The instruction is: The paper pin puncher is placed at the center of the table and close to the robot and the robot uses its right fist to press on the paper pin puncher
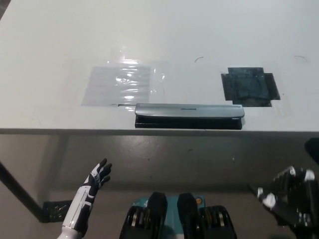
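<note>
One long silver-topped, black-based paper pin puncher (188,116) lies along the white table (60,40) near edge. Treat it as rigid, heavy; press its lever middle. Your black right hand (289,201), blurred, hangs below; white left hand (97,177) rests spread.

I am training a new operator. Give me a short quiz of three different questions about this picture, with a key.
1. True or false: the right hand is pressing on the puncher.
2. Where does the puncher lie? A. far edge of the table B. near edge C. on the floor
3. Fill in: the dark patch lies beyond the puncher's ___ end.

Key: 1 false, it is below the table edge, as is the left hand. 2 B. 3 right.
</note>
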Action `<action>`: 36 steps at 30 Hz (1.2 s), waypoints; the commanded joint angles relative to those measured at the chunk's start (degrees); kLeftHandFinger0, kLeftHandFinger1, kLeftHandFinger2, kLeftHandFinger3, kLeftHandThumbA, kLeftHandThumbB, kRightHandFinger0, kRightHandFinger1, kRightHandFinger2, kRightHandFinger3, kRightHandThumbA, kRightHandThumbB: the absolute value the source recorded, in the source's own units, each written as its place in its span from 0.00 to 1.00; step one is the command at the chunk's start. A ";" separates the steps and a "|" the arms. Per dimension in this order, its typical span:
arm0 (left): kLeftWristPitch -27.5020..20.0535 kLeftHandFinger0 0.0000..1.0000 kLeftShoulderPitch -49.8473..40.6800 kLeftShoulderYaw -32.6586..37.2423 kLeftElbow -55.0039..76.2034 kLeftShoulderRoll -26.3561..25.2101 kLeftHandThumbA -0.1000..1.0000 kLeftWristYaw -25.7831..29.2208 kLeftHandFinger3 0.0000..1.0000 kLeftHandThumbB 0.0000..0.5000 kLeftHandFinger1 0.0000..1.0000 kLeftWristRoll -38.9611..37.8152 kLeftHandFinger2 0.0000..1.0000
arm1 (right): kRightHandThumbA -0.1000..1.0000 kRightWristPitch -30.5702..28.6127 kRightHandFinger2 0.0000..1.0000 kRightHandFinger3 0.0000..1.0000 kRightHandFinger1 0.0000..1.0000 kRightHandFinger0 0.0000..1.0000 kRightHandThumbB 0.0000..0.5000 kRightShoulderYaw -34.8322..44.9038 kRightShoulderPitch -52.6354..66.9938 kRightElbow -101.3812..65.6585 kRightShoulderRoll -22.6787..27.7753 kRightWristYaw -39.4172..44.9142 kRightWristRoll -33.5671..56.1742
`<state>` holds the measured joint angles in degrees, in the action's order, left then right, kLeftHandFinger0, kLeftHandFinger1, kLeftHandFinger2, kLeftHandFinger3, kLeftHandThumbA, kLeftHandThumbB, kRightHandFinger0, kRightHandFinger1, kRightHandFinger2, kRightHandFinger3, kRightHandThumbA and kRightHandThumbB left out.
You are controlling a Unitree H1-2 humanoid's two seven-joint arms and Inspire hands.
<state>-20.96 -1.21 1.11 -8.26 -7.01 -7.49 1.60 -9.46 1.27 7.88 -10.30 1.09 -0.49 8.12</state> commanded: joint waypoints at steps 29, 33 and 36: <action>-1.59 1.00 -3.09 1.83 0.65 -0.85 1.00 -0.43 1.00 0.49 1.00 -0.46 1.00 | 1.00 -11.60 1.00 1.00 1.00 1.00 0.57 -3.85 2.94 14.10 3.20 4.39 -3.64; -2.03 1.00 -3.44 1.93 0.25 -0.60 1.00 -0.48 1.00 0.47 1.00 -0.71 1.00 | 1.00 -11.82 1.00 1.00 1.00 1.00 0.55 -3.86 3.30 14.48 3.36 5.06 -3.19; -1.91 1.00 -3.75 1.92 0.23 -0.56 1.00 -0.77 1.00 0.50 1.00 -1.49 1.00 | 1.00 -11.64 1.00 1.00 1.00 1.00 0.53 -3.89 3.38 14.64 3.41 5.41 -2.92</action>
<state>-20.98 -4.63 2.70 -8.33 -7.21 -7.49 1.00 -17.81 -2.36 10.94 4.64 4.15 3.30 4.91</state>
